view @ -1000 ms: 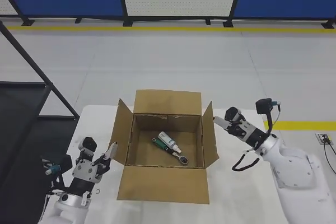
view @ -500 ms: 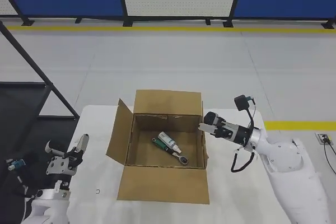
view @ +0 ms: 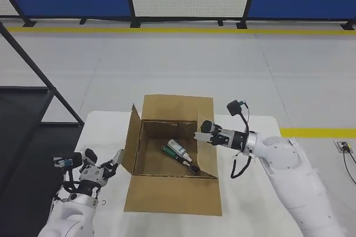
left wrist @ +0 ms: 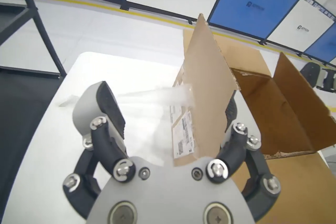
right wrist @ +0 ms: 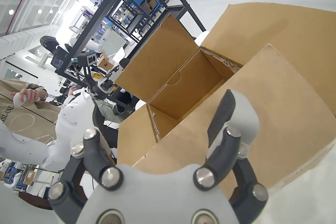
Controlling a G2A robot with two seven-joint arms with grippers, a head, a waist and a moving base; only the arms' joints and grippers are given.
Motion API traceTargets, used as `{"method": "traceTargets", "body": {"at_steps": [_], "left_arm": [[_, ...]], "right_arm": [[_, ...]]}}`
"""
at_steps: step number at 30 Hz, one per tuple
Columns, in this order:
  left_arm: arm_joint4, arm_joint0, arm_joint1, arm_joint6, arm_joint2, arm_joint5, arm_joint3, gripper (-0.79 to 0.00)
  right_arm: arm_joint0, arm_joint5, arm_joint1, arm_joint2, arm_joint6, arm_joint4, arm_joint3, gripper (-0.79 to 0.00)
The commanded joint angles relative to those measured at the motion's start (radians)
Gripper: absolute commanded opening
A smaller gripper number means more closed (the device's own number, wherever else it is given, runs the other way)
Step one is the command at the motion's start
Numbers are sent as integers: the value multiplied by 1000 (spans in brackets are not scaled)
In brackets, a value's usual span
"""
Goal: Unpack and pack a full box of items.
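Since the earlier frame, my right gripper (view: 197, 135) has tipped the right flap (view: 209, 155) inward over the cardboard box (view: 172, 194) on the table, fingers apart astride it. My left gripper (view: 115, 159), likewise spread, straddles the upright left flap (left wrist: 207, 88). A white bottle (view: 178, 147) and a ratchet wrench (view: 193, 168) lie inside.

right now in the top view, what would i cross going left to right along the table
left gripper → box's left flap → white bottle inside the box → right gripper at the right flap. The dark tool under the bottle overlaps it, so it is left out.
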Motion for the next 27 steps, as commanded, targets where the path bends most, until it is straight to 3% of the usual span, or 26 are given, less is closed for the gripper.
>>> {"method": "traceTargets", "body": {"at_steps": [1, 15, 27], "left_arm": [[15, -8, 0, -13, 21, -3, 3, 0], [-13, -119, -2, -128, 171, -40, 72, 0], [-264, -246, -11, -265, 235, -35, 145, 0]], "right_arm": [[6, -9, -3, -13, -8, 8, 25, 0], [68, -54, -26, -99, -60, 32, 196, 0], [88, -82, -29, -120, -30, 52, 248, 0]]}}
